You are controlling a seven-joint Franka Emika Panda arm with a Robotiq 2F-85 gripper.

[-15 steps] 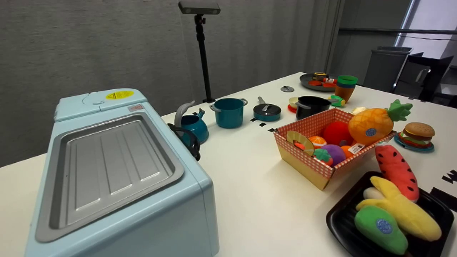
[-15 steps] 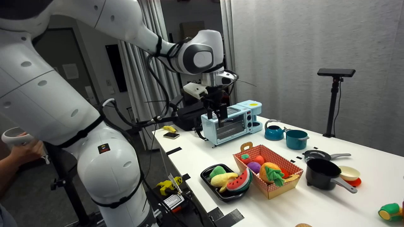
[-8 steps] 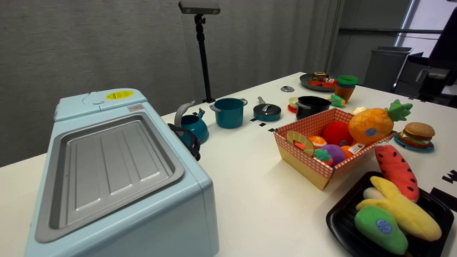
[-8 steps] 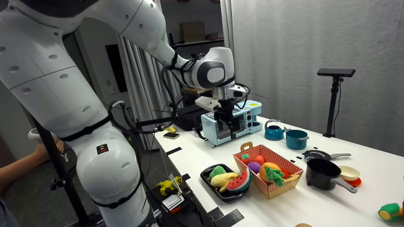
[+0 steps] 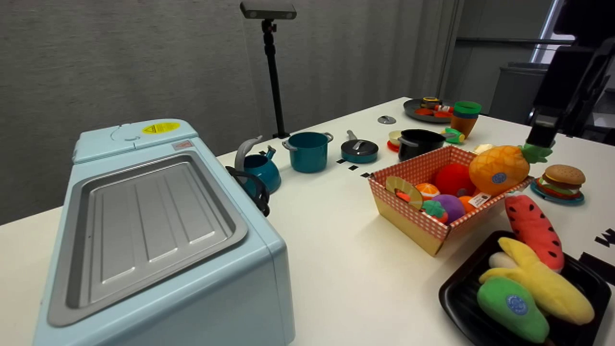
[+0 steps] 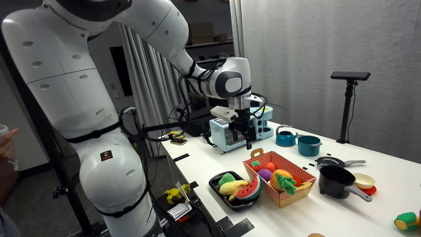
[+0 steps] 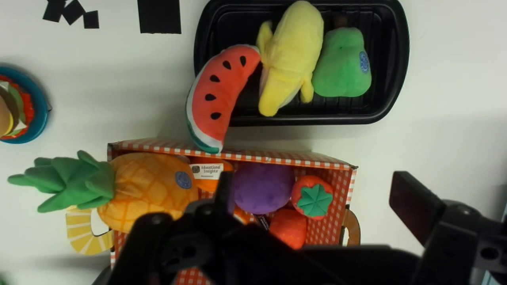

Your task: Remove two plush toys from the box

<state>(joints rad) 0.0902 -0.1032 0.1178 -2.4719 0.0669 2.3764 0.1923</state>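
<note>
Several removals seemingly remain: the box [image 5: 408, 227] holds purple plush, red plush and more, empty tool [image 7: 316, 197] spread wide near it.

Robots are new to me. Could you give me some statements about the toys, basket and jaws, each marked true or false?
1. The purple plush is inside the checked basket. True.
2. The jaws grip the purple plush. False: they stand apart, holding nothing.
3. Every fruit toy is inside the basket. False: the watermelon plush lies partly in the black tray, one end past its edge.
4. The pineapple plush pokes out past the basket's edge. True.
5. The burger sits on a teal plate. True.
</note>
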